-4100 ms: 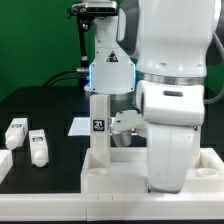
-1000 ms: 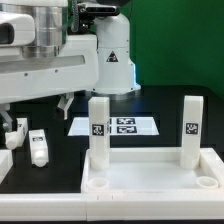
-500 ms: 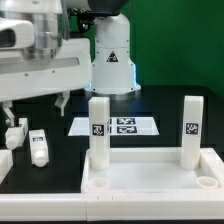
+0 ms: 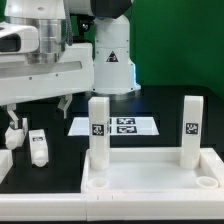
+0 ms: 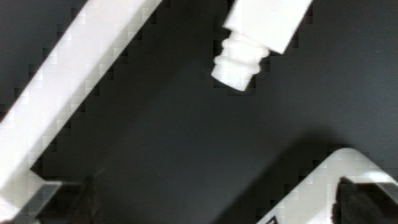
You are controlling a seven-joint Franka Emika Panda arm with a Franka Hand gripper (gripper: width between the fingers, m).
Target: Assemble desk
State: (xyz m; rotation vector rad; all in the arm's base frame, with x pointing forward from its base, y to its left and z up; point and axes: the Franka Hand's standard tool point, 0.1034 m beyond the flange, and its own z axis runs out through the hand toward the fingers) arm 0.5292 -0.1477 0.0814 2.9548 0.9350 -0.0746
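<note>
Showing the white plastic rimmed tray-like desk top [image 4: 150,188] lying on the black work desk [image 4: 45,182] at the exterior view's lower right. Two short square white leg blocks stand upright in it, the left upright leg block [image 4: 98,130] and the right upright leg block [image 4: 191,128], each with a small black-and-white tag facing the camera. Behind them the marker board [image 4: 135,126] lies flat on the black work desk, partly hidden by the left upright leg block. At the exterior view's lower left two loose white leg blocks lie on the black work desk, apart from the desk top: the farther loose leg block [image 4: 14,134] and, just beside it, the nearer loose leg block [image 4: 38,147]. The glossy white robot arm [image 4: 40,50] reaches across the upper left of the frame. Its dark fingers [image 4: 65,104] hang above the loose leg blocks, spread wide apart and holding nothing. In the wrist view the dark desk and part of a white piece show between the fingers. Beyond them lie a white peg-ended leg block [image 5: 249,45] and a long white bar [image 5: 80,100]; which part the bar is cannot be told
</note>
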